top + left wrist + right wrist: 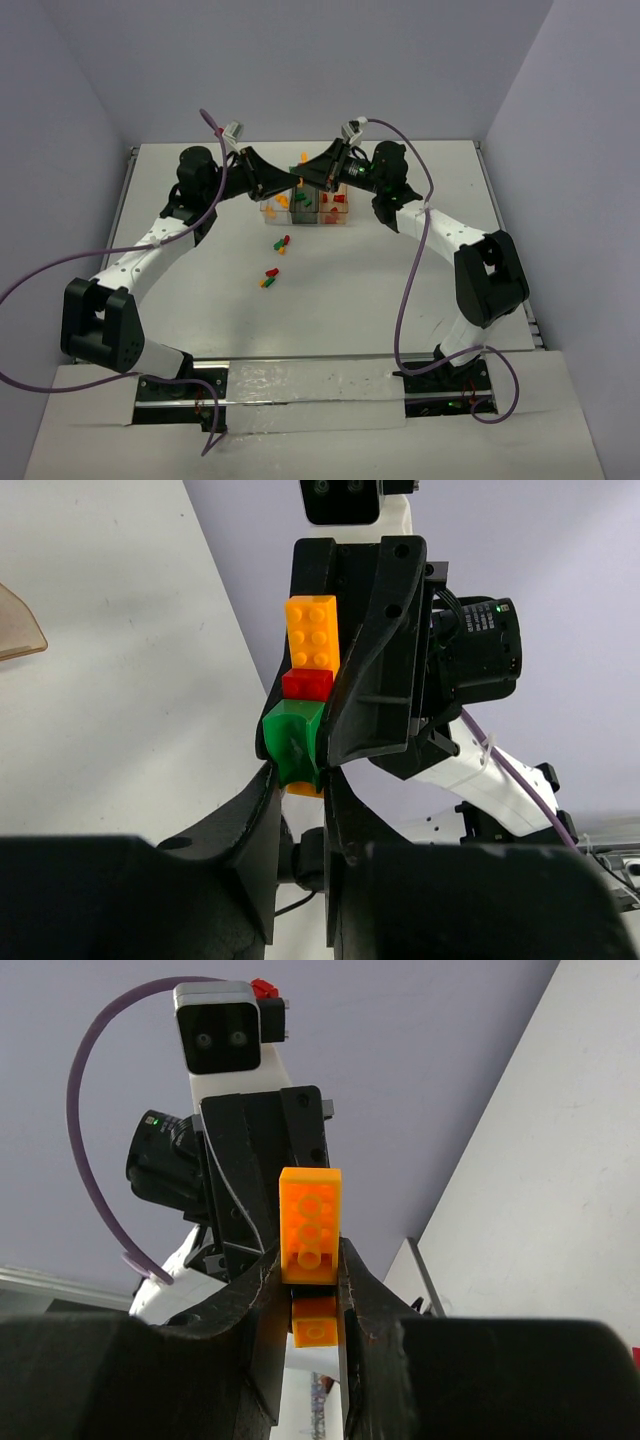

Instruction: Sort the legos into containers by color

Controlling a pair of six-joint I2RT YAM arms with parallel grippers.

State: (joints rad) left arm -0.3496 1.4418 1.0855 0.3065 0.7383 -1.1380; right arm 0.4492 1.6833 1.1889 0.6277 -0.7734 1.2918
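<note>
Both grippers meet in the air above the containers, three small bins joined in a row. Between them is a stack of legos: an orange brick on top, a red one, a green one and a small orange piece. My left gripper is shut on the green brick at the stack's lower end. My right gripper is shut on the orange brick, with a smaller orange piece deeper between its fingers.
Loose legos lie on the table in front of the bins: two groups, each of red, orange and green. A few more lie in the bins. A corner of the amber bin shows in the left wrist view.
</note>
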